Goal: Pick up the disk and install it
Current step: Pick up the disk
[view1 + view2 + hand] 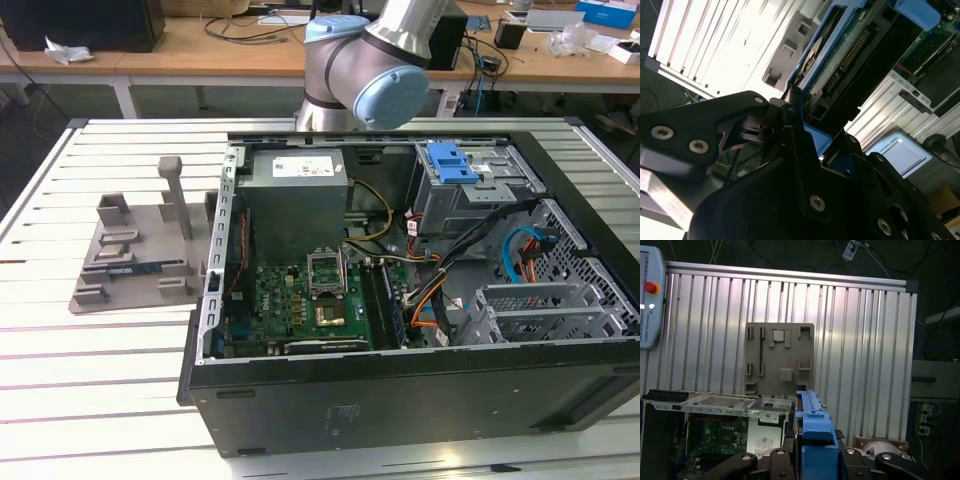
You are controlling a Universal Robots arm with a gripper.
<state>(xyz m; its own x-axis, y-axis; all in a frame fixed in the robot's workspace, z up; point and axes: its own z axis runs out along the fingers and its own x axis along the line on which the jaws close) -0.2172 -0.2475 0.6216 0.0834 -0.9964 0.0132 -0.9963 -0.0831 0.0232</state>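
A slatted aluminium table (120, 330) takes up most of the exterior view. A wooden workbench (200, 50) strewn with cables runs behind it. On the table lies a black computer case (400, 400) on its side with the panel off. The grey robot arm (370, 70), with a pale blue cap on its joint, rises behind the case's far edge.

Inside the case, a large grey power-supply box (295, 215) sits towards the exterior view's left, above a green motherboard (290, 300). A metal drive cage (470, 200) stands towards the exterior view's right, with orange, yellow and blue cables trailing below it. On the bare table at the exterior view's left, near the case, rests a grey fixture plate (135, 250) with raised blocks and one upright post.

The disk (840, 55) is in the black gripper (790, 115), which is clamped on one end of it, pressing on the blue carrier rail. In the second wrist view the disk's green circuit-board side and a row of connector pins face the camera. In the first wrist view it is seen edge on, with the table, plate and case beyond it.

A blue latch (455, 163) with a ribbed top sits on the drive cage. The power-supply box carries a white sticker (303, 166) whose print is too small to read. A grey pendant (647, 305) in the first wrist view bears a red button (651, 287).
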